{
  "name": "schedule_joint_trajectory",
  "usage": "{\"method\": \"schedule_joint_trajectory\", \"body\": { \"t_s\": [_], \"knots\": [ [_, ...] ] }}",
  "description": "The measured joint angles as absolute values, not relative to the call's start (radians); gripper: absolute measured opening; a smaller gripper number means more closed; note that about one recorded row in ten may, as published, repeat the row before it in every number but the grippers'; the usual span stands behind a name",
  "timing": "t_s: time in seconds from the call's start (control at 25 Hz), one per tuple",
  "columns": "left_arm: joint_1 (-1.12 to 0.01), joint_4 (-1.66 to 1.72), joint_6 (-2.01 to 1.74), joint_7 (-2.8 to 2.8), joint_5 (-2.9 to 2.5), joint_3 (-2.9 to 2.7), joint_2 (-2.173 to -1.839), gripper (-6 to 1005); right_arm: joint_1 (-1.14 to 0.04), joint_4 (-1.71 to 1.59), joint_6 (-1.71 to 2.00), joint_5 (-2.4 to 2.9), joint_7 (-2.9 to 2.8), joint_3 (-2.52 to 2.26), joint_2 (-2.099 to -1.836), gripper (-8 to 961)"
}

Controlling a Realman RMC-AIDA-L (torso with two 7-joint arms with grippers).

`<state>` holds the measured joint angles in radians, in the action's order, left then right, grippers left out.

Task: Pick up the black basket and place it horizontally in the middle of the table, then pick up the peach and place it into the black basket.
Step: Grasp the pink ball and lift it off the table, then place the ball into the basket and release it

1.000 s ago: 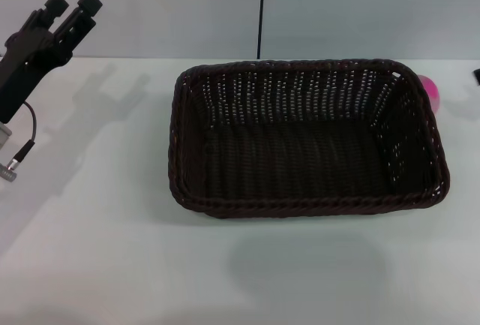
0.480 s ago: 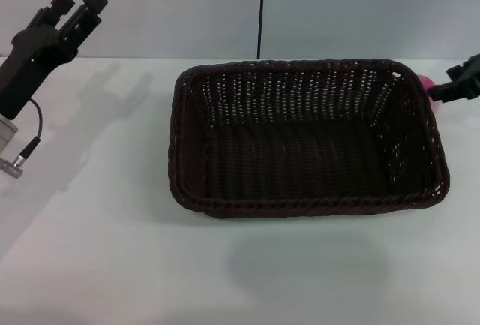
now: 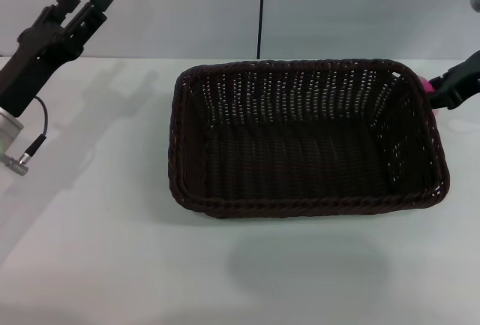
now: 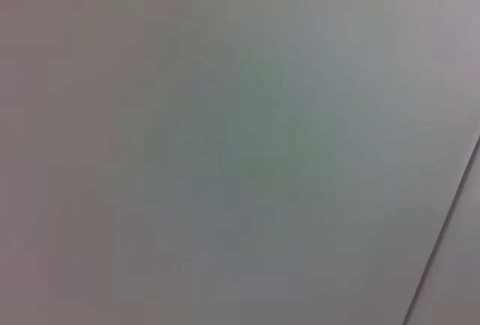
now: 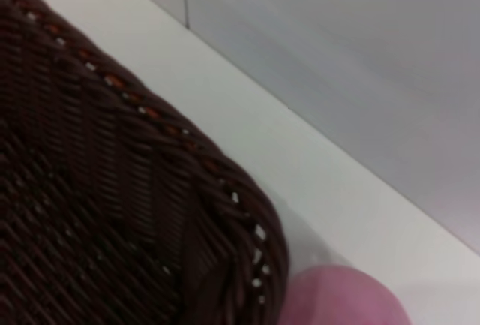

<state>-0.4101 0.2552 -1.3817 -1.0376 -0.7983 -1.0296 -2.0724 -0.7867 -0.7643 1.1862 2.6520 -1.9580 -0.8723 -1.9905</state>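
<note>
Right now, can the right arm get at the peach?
Probably yes. The right pincer is already at the peach, which sits on the table just outside the black basket, at its far right corner. Nothing lies between them.

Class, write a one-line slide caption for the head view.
Black basket sits mid-table; right hand reaches toward the peach behind it.

The dark woven black basket (image 3: 307,137) sits upright and lengthwise across the white surface (image 3: 112,250), the pink peach (image 5: 345,299) touching its far right corner.
</note>
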Motion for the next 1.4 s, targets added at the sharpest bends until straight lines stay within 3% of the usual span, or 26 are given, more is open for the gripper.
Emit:
{"method": "schedule_joint_trajectory", "body": {
  "t_s": [0.12,0.32,0.52,1.0,1.16,1.4],
  "knots": [
    [-0.417,0.249,-1.381,-1.038,-0.797,-1.03,-2.072,811,-0.788,-0.763,1.184,2.652,-1.948,-0.873,-1.998,394],
    [-0.423,0.248,-1.378,-1.037,-0.796,-1.031,-2.072,811,-0.782,-0.772,1.182,2.649,-1.941,-0.873,-2.002,189],
    [-0.424,0.248,-1.376,-1.037,-0.796,-1.03,-2.072,810,-0.765,-0.804,1.194,2.645,-1.941,-0.866,-2.007,82],
    [-0.42,0.241,-1.382,-1.037,-0.795,-1.029,-2.072,810,-0.683,-1.016,1.319,2.513,-1.962,-0.711,-2.015,40],
    [-0.42,0.235,-1.391,-1.037,-0.792,-1.03,-2.072,810,-0.622,-1.149,1.412,2.292,-1.975,-0.673,-2.038,30],
    [-0.414,0.231,-1.411,-1.037,-0.791,-1.036,-2.072,810,-0.599,-1.197,1.564,2.03,-1.983,-0.774,-2.052,39]
  ]
}}
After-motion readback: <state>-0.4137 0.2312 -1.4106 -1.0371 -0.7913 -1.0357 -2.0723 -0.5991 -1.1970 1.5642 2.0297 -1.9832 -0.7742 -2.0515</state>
